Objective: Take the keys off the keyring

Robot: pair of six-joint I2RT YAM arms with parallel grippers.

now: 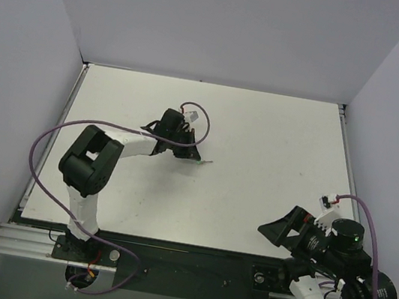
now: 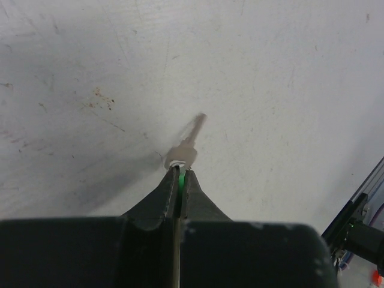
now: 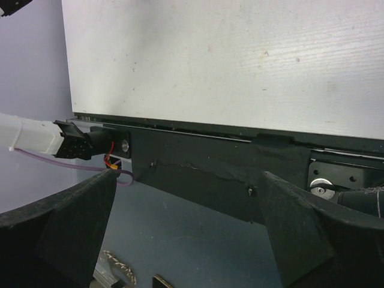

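Key [image 2: 191, 139] sticks out past my left gripper [image 2: 179, 179], pressed together on the green tag [image 2: 180, 176] near the middle of the table [image 2: 288, 72], and my right gripper [image 1: 276, 231], spread wide, sits far off.

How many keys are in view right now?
1: the key sticks out just past the tips of the left gripper, over the table. Others may be hidden inside that gripper.

open tabletop [image 1: 275, 154] beyond left pincer [image 1: 197, 157], walls [image 1: 234, 26] on three sides
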